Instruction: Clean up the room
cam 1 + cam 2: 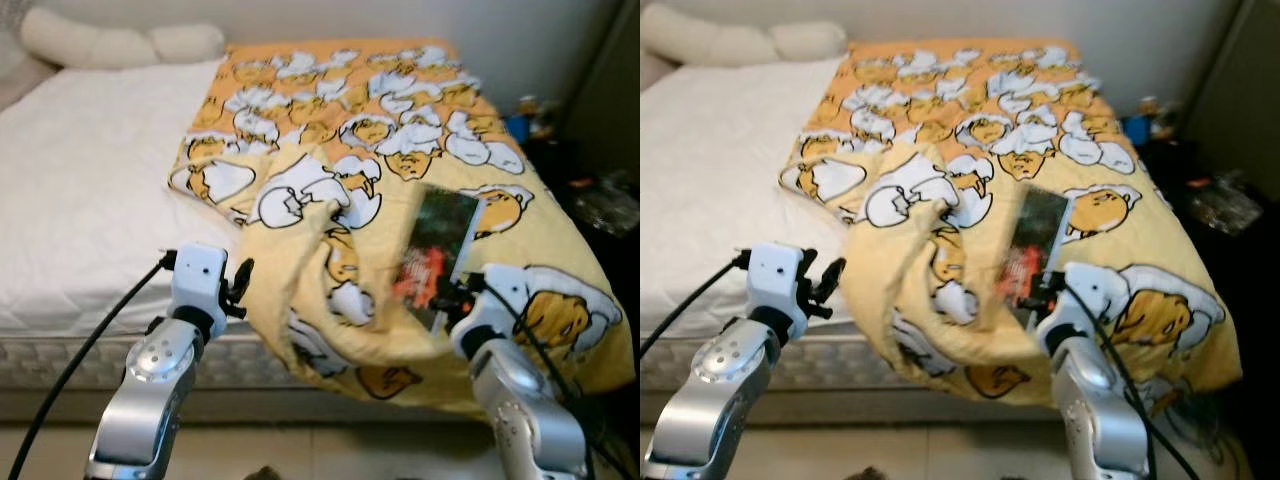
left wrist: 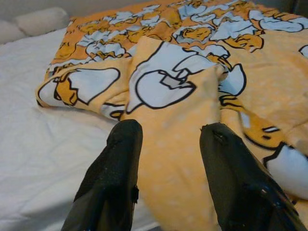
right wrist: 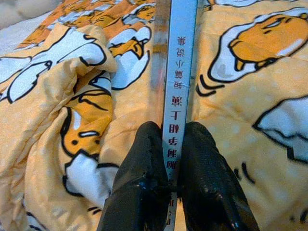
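Note:
A dark-covered book [image 1: 436, 252] with red lettering is held tilted above the yellow egg-print blanket [image 1: 340, 150] on the bed. My right gripper [image 3: 169, 144] is shut on the book's pale spine [image 3: 177, 77], which carries printed characters. My left gripper [image 2: 168, 132] is open near the bed's front edge, its black fingers [image 2: 120, 159] hovering over a rumpled fold of the blanket [image 2: 178, 144]. The left arm [image 1: 160, 370] reaches from the lower left, the right arm [image 1: 520, 400] from the lower right.
The white mattress [image 1: 80, 200] lies bare to the left, with pale pillows [image 1: 120, 42] at the head. Dark furniture and small clutter [image 1: 590, 190] stand beside the bed on the right. The blanket hangs over the bed's front corner.

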Controlling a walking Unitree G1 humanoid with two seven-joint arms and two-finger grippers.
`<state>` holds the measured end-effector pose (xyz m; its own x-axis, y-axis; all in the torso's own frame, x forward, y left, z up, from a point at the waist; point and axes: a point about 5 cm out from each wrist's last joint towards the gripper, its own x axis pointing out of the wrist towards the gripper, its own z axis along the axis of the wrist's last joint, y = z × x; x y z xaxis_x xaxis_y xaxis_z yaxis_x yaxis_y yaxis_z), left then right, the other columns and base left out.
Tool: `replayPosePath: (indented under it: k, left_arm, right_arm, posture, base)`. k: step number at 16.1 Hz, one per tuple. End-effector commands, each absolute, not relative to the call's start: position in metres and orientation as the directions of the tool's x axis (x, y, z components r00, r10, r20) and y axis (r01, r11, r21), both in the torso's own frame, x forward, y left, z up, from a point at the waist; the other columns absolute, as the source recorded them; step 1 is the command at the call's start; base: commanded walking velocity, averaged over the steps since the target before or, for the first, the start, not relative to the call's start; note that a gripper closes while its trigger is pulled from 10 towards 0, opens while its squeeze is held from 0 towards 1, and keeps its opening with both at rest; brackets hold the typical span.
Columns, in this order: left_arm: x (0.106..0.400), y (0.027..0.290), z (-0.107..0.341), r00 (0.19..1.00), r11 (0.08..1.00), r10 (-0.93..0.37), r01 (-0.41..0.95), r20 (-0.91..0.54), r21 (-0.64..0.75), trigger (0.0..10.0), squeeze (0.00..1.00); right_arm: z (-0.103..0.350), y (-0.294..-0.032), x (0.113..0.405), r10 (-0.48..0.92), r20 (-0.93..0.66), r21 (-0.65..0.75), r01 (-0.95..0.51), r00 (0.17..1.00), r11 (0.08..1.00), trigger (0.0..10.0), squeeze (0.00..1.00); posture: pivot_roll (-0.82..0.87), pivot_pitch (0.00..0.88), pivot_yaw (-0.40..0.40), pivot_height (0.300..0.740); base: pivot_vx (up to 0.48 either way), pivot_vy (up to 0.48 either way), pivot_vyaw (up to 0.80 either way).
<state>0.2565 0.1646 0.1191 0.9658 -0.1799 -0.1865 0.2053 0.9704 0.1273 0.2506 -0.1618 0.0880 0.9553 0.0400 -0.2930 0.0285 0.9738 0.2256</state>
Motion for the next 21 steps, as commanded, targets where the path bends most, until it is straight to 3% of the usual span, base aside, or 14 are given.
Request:
replayPosePath:
  k: [1,21]
  left_arm:
    - [0.257,0.171,0.122,0.969,0.971,-0.161,0.190,-0.188,0.147,10.0,0.27]
    - [0.258,0.173,0.120,0.971,0.972,-0.155,0.182,-0.180,0.147,10.0,0.27]
  right_arm:
    - [0.100,-0.156,0.253,0.059,-0.237,0.248,0.001,0.970,0.969,10.0,0.00]
    - [0.103,-0.146,0.265,0.117,-0.208,0.236,-0.067,0.971,0.969,10.0,0.00]
  posture:
    - [-0.07,0.000,0.045,0.740]
    - [-0.05,0.000,0.020,0.740]
  base:
    - [0.000,0.360,-0.63]
    - [0.000,0.362,0.00]
